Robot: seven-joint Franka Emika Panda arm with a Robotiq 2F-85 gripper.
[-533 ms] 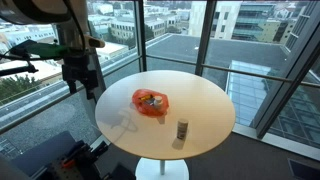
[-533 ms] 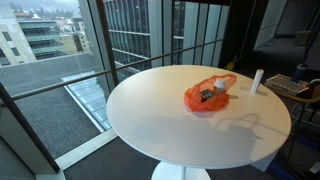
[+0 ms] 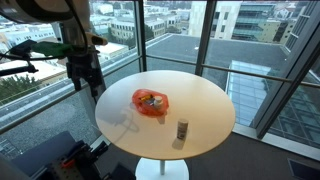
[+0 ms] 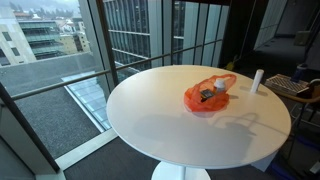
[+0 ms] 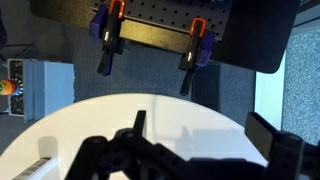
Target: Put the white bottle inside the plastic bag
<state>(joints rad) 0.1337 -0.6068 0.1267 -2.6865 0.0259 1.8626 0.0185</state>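
Note:
The white bottle (image 3: 182,129) stands upright near the table's edge and also shows in an exterior view (image 4: 257,80). The orange plastic bag (image 3: 150,102) lies near the middle of the round white table (image 3: 200,95), with some items in it; it shows in both exterior views (image 4: 208,95). My gripper (image 3: 88,78) hangs beside the table's edge, well away from bag and bottle. In the wrist view its fingers (image 5: 205,135) are spread wide over the table's surface, open and empty. The arm is out of frame where the bottle stands at the far edge.
Floor-to-ceiling windows surround the table. A black perforated board with two orange-handled clamps (image 5: 110,30) stands beyond the table's edge in the wrist view.
The arm has shifted slightly toward the table. The bag and bottle have not moved.

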